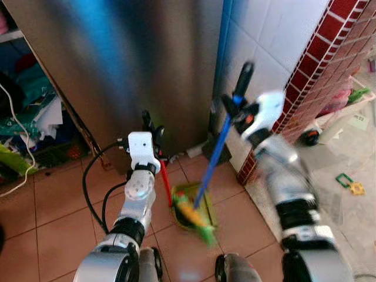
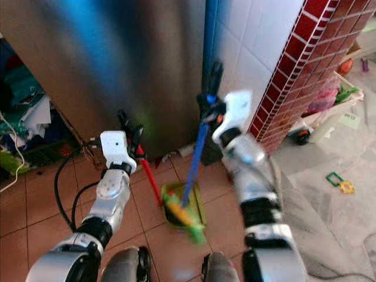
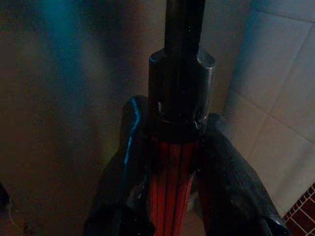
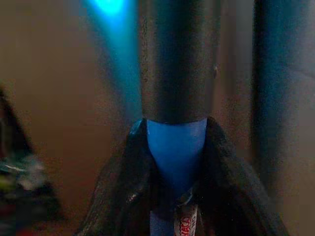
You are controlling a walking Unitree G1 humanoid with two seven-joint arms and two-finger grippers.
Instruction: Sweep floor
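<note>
Step in hand: sweeping debris into pan. Right gripper (image 1: 239, 104) clamped round blue broom handle (image 1: 212, 160); bristles (image 1: 194, 218) on green dustpan (image 2: 195, 207), tiled floor (image 1: 53, 200), near steel cabinet (image 1: 117, 59). Left gripper (image 1: 154, 132) pinching red dustpan handle (image 3: 170, 187). Next: short stroke toward pan, pan kept steady. Wrist views show finger contact; head views show floor.

Two silver, ribbed metal arms with black joint rings end in white boxy wrist housings. Black cables loop off the left arm; each tool has glossy black fingers (image 3: 123, 162).
</note>
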